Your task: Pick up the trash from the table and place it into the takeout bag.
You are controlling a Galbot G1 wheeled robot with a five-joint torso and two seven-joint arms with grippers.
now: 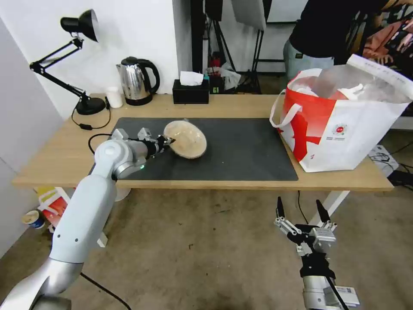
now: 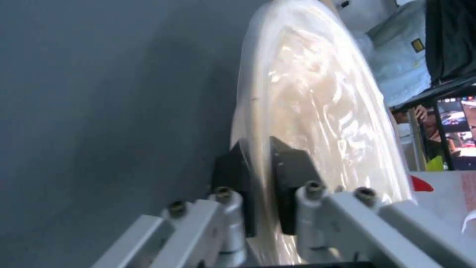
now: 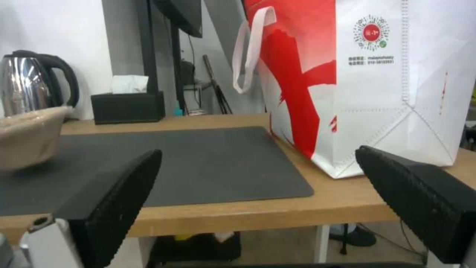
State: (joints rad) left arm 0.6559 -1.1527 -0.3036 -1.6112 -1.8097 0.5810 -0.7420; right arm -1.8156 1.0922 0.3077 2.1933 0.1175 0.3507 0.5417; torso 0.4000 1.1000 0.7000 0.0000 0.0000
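- Here the left gripper point(image 1: 168, 140) is clamped on the near rim of the beige paper bowl point(image 1: 186, 138); the left wrist view shows its dark pads point(image 2: 288, 175) pinching the thin wall from both sides.
- The bowl is tilted, its far edge raised above the dark grey mat point(image 1: 241, 150); I cannot tell whether it has left the mat entirely.
- A thin paper rim will likely flex, so the hold should stay firm and the lift slow, keeping the bowl from swinging or slipping out.
- The takeout bag point(image 1: 344, 129) stands at the right end of the table point(image 1: 64, 159), well apart from the bowl, its mouth open at the top; the carry probably needs to rise above the bag's rim and clear the strap handle point(image 1: 282, 116) before lowering.
- The right gripper point(image 1: 300, 210) hangs idle below the table's front edge, fingers spread wide.
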